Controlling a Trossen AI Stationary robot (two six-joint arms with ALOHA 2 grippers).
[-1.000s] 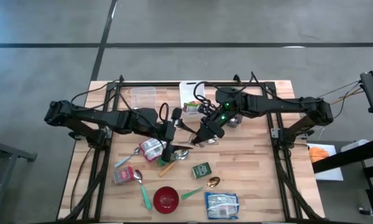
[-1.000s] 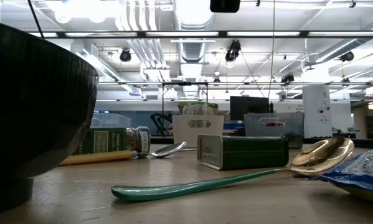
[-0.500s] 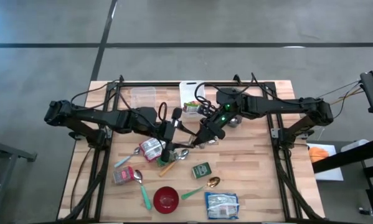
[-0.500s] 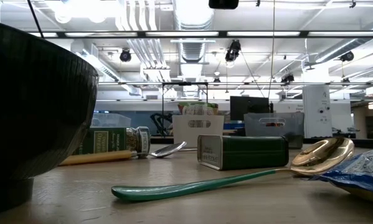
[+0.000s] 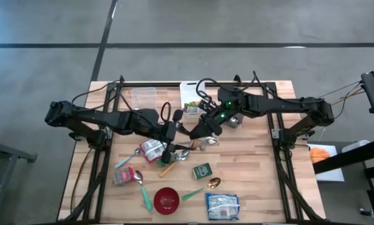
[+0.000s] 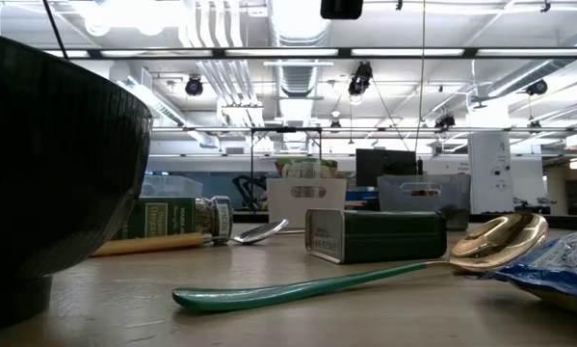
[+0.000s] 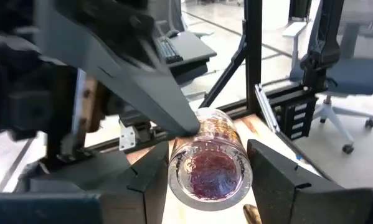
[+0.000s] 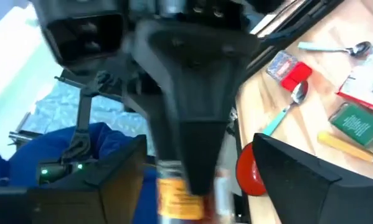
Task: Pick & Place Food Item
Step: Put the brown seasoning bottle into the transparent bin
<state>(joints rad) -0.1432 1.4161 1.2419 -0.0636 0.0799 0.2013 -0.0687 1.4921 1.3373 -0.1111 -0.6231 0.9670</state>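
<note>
Glass spice jar (image 7: 209,163) with reddish contents, its orange label (image 8: 177,198) unreadable, sits above mid-tabletop (image 5: 255,162) between the left gripper's (image 5: 170,132) fingers (image 7: 150,180), which hold it. Right gripper (image 5: 199,131) fingers (image 8: 301,180), clamped on the jar a moment earlier, now stand spread beside it.

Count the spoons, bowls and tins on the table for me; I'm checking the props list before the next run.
Spoons: 5
Red bowl: 1
Green tin: 1
Total: 7
</note>
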